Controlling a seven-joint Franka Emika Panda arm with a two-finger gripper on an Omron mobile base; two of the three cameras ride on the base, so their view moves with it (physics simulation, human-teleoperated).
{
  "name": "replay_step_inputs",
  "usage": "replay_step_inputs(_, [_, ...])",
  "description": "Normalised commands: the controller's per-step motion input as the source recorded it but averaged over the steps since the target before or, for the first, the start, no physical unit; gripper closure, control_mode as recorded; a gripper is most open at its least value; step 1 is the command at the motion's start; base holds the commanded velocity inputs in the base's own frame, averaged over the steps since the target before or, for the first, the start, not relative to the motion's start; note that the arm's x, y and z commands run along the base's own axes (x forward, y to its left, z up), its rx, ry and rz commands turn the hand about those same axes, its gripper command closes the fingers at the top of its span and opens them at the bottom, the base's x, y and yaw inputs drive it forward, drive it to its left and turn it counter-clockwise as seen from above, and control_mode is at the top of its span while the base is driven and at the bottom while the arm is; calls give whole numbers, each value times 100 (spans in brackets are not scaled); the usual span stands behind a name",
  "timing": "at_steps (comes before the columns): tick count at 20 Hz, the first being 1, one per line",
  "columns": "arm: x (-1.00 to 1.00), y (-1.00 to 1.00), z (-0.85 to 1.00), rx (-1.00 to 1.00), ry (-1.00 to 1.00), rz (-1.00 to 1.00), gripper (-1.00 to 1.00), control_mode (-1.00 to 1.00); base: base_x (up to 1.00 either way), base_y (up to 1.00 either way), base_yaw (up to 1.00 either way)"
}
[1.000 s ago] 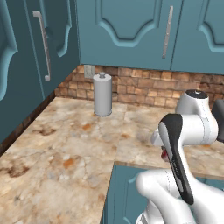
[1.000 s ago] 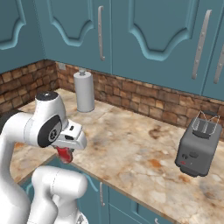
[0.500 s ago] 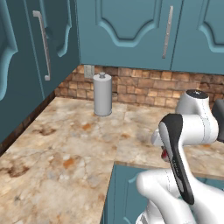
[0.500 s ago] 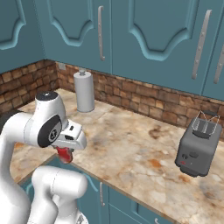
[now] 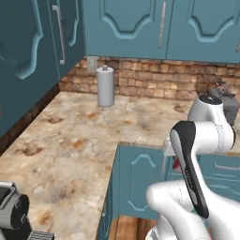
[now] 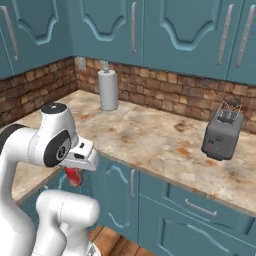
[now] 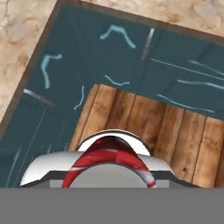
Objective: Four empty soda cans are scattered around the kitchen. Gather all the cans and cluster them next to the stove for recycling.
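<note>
- Your gripper (image 6: 75,172), lower left of the right base view, is clamped around a red soda can (image 6: 74,176).
- In the hand view, that can (image 7: 107,168) sits bottom center, above the wood floor (image 7: 175,131).

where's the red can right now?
The red can is in the gripper, tucked under the arm's wrist in front of the lower cabinets in the right base view. In the hand view its silver top sits at the bottom, over the wooden floor.

Gripper (image 6: 75,175) downward, clamped on red can (image 6: 74,176)
</note>
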Motion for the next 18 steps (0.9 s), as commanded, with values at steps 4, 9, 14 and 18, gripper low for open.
replay_step_inputs(4, [0, 0, 0, 0, 0, 0, 100, 100, -50, -78, -38])
replay_step_inputs(9, [0, 0, 0, 0, 0, 0, 100, 100, -3, -64, -70])
replay_step_inputs(14, [0, 0, 0, 0, 0, 0, 100, 100, 2, -35, -85])
replay_step_inputs(18, [0, 0, 0, 0, 0, 0, 100, 100, 4, -39, -85])
